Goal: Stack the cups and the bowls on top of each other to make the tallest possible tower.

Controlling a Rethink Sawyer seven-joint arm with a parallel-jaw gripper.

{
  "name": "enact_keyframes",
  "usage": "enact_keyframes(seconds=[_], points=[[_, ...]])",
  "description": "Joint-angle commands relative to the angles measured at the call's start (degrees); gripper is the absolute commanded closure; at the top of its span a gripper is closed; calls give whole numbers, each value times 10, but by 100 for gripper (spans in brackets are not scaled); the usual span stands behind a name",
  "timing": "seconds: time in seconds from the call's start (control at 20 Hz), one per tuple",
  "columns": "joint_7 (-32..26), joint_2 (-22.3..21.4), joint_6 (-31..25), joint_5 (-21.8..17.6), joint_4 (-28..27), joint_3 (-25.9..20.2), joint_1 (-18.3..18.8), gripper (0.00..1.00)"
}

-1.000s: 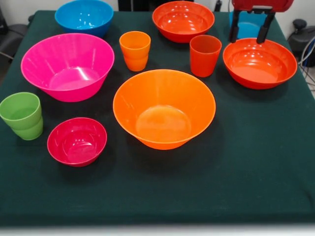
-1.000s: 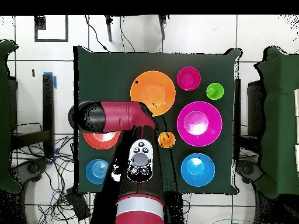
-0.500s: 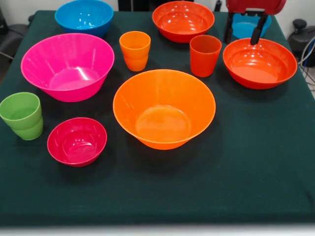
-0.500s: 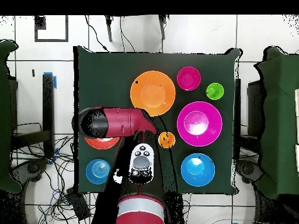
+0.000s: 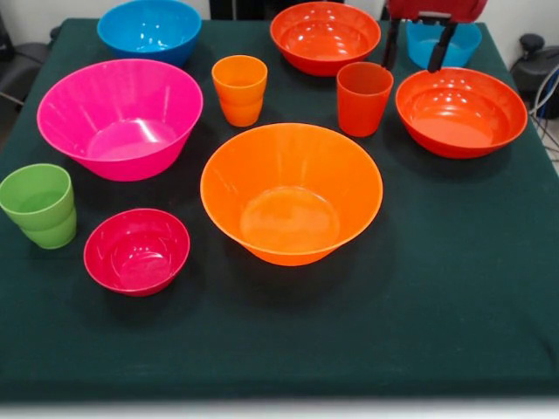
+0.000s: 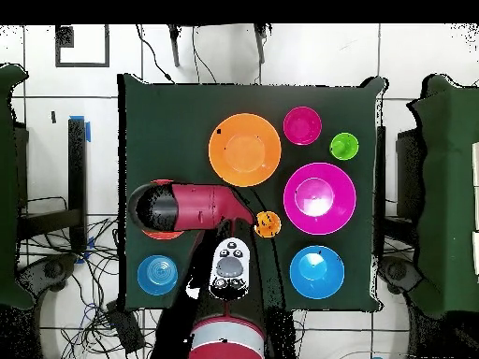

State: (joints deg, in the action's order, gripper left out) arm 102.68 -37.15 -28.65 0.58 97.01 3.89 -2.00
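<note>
Sliding sideways from above the red-orange bowl [image 5: 460, 111] toward the red-orange cup [image 5: 364, 97], the pincer [image 5: 417, 54] hangs with its fingers apart and empty, so nothing is stacked yet and the wide orange bowl [image 5: 291, 192] sits alone mid-tabletop [image 5: 454, 288].

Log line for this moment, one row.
gripper: jaws open, empty, above gap between red-orange cup and red-orange bowl | tower: not started | widest orange bowl: empty
</note>
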Motion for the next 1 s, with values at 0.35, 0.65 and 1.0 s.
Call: enact_keyframes(seconds=[0.35,0.65,1.0], points=[[114,51,117,4,54,-34,21,0],[121,60,127,7,56,-29,13,0],[153,49,139,28,89,-20,8,0]])
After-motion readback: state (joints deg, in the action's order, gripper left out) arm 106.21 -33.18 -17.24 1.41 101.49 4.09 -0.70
